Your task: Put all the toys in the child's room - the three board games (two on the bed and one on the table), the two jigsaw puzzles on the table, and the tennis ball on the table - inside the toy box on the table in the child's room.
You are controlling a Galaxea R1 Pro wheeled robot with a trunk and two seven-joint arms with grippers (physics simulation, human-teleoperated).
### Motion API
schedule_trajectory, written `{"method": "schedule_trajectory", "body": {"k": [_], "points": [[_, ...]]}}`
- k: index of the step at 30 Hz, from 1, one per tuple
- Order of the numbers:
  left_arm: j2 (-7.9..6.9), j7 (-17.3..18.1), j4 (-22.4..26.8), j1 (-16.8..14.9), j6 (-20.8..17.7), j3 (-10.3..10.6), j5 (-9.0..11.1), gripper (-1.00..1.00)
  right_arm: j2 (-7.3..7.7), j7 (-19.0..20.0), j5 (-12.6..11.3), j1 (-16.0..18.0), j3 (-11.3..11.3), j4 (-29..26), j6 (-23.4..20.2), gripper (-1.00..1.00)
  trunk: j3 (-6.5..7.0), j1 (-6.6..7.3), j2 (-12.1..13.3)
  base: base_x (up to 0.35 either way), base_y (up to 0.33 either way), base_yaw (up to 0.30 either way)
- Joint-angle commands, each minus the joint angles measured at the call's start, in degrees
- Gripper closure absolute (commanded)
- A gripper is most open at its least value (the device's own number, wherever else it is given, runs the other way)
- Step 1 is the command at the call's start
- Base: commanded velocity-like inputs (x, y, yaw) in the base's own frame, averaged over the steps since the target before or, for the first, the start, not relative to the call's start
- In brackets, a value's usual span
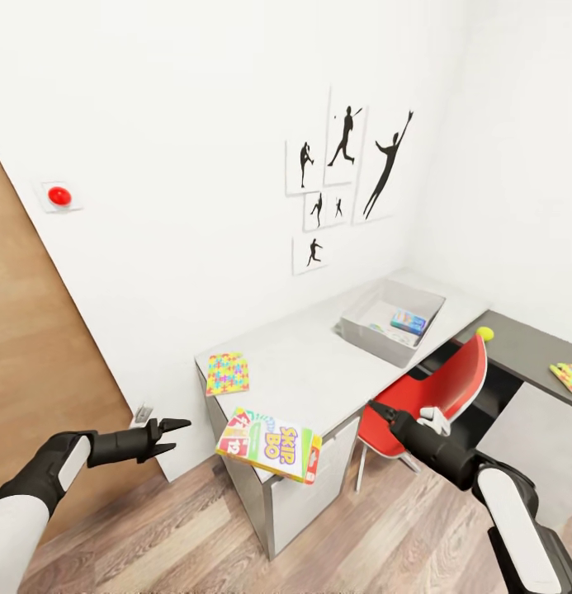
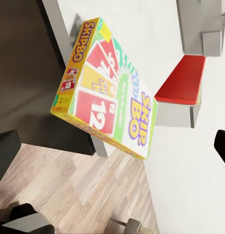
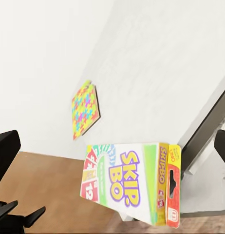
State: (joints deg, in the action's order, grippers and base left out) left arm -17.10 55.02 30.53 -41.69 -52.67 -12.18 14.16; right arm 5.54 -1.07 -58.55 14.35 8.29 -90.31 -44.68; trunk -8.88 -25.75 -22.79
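Note:
A Skip-Bo board game [image 1: 269, 445] lies tilted at the near corner of the table [image 1: 319, 371], overhanging its edge, with nothing holding it. It also appears in the wrist views [image 2: 107, 92] [image 3: 132, 183]. A jigsaw puzzle [image 1: 228, 373] [image 3: 84, 109] lies flat on the table's left end. The grey toy box [image 1: 356, 330] stands at the far end with a small game box [image 1: 408, 320] inside. A tennis ball [image 1: 484, 333] and a second puzzle [image 1: 569, 376] rest on the darker top at right. My left gripper [image 1: 166, 436] is open, left of the Skip-Bo box. My right gripper [image 1: 374, 407] is open, to its right.
A red chair [image 1: 438, 396] is tucked under the table beside my right arm. The brown door [image 1: 30, 346] stands at the left, with a red button [image 1: 59, 195] on the white wall. Black silhouette pictures [image 1: 347, 177] hang above the table. Wood floor [image 1: 195, 528] lies below.

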Motion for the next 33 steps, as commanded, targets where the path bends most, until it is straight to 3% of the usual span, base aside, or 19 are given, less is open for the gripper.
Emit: {"method": "schedule_trajectory", "body": {"k": [1, 6, 10, 17, 33], "points": [[0.03, 0.2, 0.0, -0.1, -0.2, -0.1, -0.1, -1.0, 0.02, -0.1, -0.3, 0.1, 0.3, -0.1, -1.7, -1.0, -0.22, -0.03, -0.1, 0.0, 0.0, 0.0], [0.24, 0.1, 0.0, -0.1, -0.2, -0.1, -0.1, -1.0, -0.11, 1.6, -0.9, 0.0, 2.0, -0.2, -9.7, -1.0, -0.68, -0.03, -0.1, 0.0, 0.0, 0.0], [0.29, 0.1, 0.0, -0.1, -0.2, -0.1, -0.1, -1.0, -0.37, 5.5, -1.9, 0.0, 2.4, -0.2, -11.9, -1.0, -1.05, -0.03, -0.1, 0.0, 0.0, 0.011], [0.31, 0.5, 0.0, -0.1, -0.2, -0.1, -0.2, -1.0, -0.44, 9.0, -2.3, 0.0, 2.5, -0.2, -12.9, -1.0, -1.7, -0.03, -0.1, 0.0, 0.0, 0.049], [0.31, 3.2, 0.2, -0.1, 0.2, -0.1, -0.2, -1.0, -0.7, 9.6, -2.4, 0.0, 2.2, -0.2, -12.9, -1.0, -3.19, -0.03, -0.1, 0.0, 0.0, 0.066]]}}
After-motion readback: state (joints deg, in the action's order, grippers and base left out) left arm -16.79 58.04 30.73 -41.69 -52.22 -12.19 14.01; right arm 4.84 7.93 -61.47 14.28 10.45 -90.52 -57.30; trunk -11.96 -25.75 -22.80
